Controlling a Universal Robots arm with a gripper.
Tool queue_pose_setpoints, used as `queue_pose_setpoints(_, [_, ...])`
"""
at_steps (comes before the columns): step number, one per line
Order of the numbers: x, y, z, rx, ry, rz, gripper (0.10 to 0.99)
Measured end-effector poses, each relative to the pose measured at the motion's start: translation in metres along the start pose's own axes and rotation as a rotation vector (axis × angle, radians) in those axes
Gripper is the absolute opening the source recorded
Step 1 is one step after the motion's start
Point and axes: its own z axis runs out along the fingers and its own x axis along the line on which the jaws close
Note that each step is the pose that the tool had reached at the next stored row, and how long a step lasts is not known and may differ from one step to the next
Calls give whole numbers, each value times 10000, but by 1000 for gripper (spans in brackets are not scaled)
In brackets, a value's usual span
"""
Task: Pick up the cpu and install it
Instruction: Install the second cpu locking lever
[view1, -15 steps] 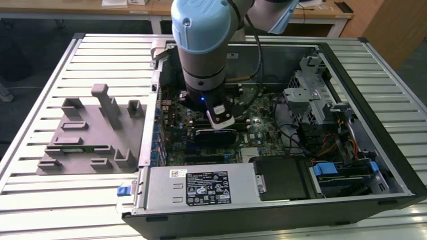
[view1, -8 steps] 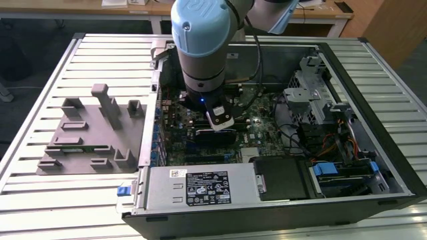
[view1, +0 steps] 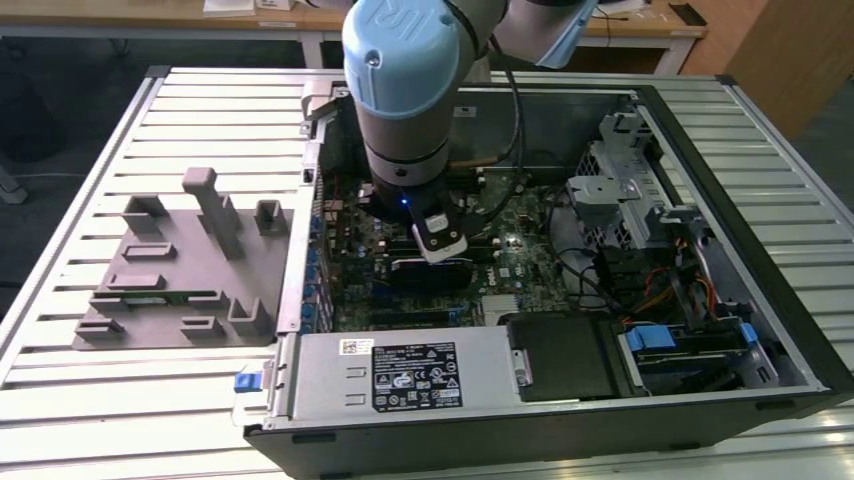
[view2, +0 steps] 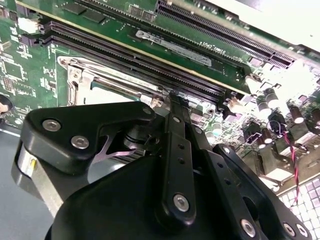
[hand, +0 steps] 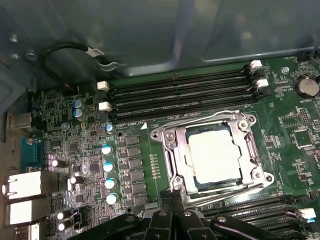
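Jaws just beside socketed cpu (hand: 216, 155)

An open computer case (view1: 747, 200) lies on its side on a slatted metal bench (view1: 80, 180), its green motherboard (view1: 347, 270) facing up. The robot arm (view1: 407, 90) reaches straight down into the case from above, and its end effector (view1: 447, 262) hangs low over the middle of the board, too dark against the parts below to make out how it stands. A grey fixture tray (view1: 174, 270) rests on the bench just beside the case, toward the exterior view's left. A silver power supply (view1: 400, 375) sits along the near edge, with drive bays (view1: 641, 230) and coloured cables toward the exterior view's right.
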Motion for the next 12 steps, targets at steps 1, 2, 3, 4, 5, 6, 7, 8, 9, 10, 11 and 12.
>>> queue_pose_setpoints(1, [0,0,4,-26,5,2,106])
queue_pose_setpoints(2, [0,-1,8,-54,9,4,106])
queue_pose_setpoints(3, [0,-1,11,-80,15,6,106])
queue_pose_setpoints(4, [1,-2,13,-111,22,8,106])
queue_pose_setpoints(5, [0,-1,22,-179,27,11,106])
queue_pose_setpoints(6, [1,-2,25,-195,30,13,106])
queue_pose_setpoints(7, [0,-3,25,-195,29,13,106])
queue_pose_setpoints(8, [0,-3,23,-192,31,13,106])
queue_pose_setpoints(9, [0,-3,19,-188,32,13,106])
queue_pose_setpoints(10, [0,-1,11,-187,33,13,106])
queue_pose_setpoints(11, [-1,4,-2,-189,32,13,106])
queue_pose_setpoints(12, [-1,9,-20,-189,32,13,106])
